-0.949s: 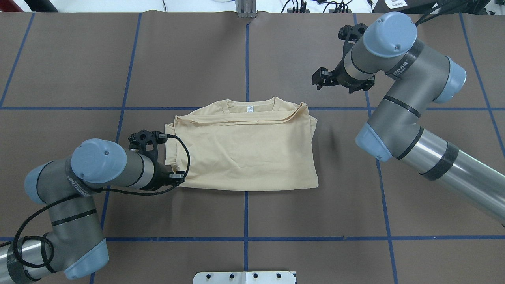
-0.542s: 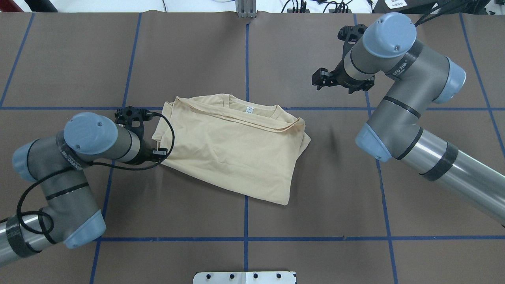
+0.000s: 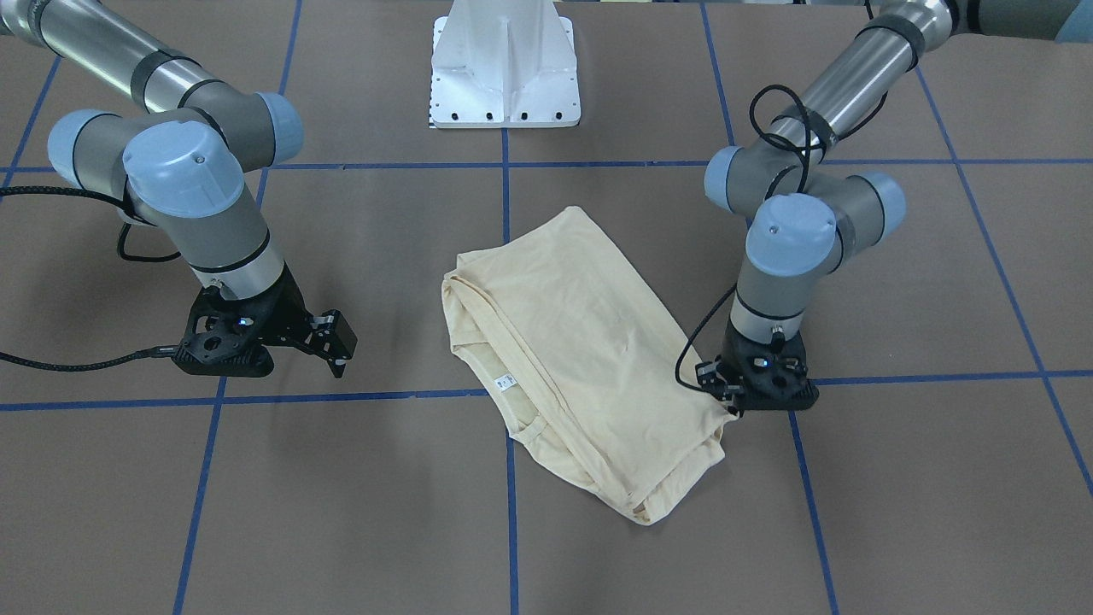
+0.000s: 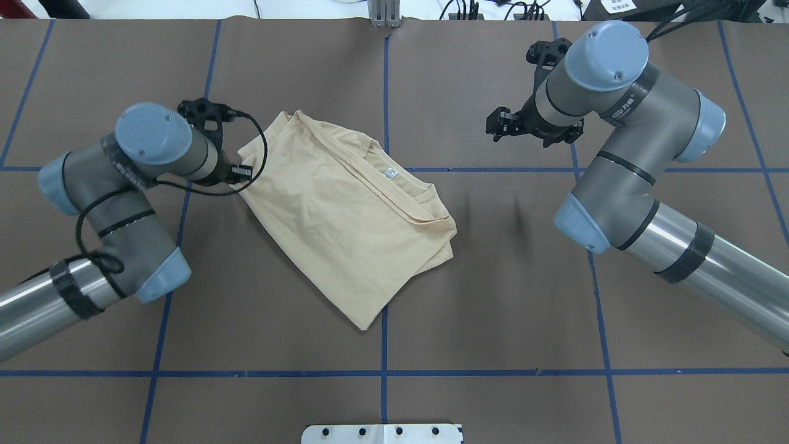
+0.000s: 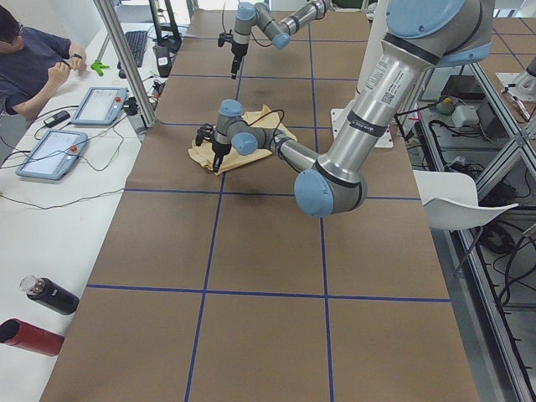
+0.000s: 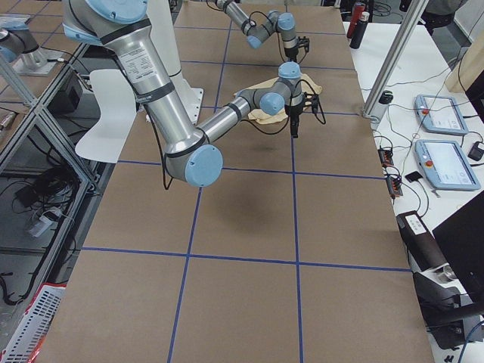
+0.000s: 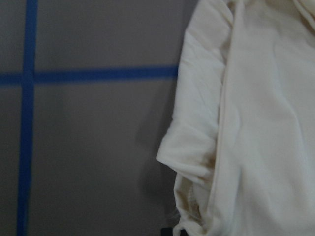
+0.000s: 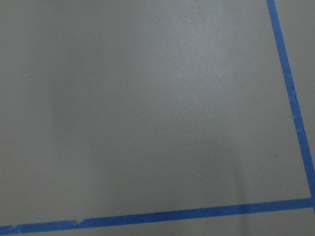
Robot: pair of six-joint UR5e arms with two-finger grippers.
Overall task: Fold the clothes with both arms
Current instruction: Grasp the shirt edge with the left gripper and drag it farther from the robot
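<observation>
The pale cream-yellow T-shirt lies folded and turned at a slant on the brown table, print hidden, its white neck label up. It also shows in the front view and the left wrist view. My left gripper is down at the shirt's left edge, shut on a bunched fold of it; it also shows in the front view. My right gripper hangs open and empty above bare table to the shirt's far right, also in the front view.
The white pedestal base stands at the robot's side of the table. Blue tape lines grid the brown cover. An operator, tablets and bottles are on a side bench beyond the table's far edge.
My left gripper has moved away from the robot and dragged the shirt's left edge with it. The shirt has swung clockwise in the overhead view. The right arm has held still.
</observation>
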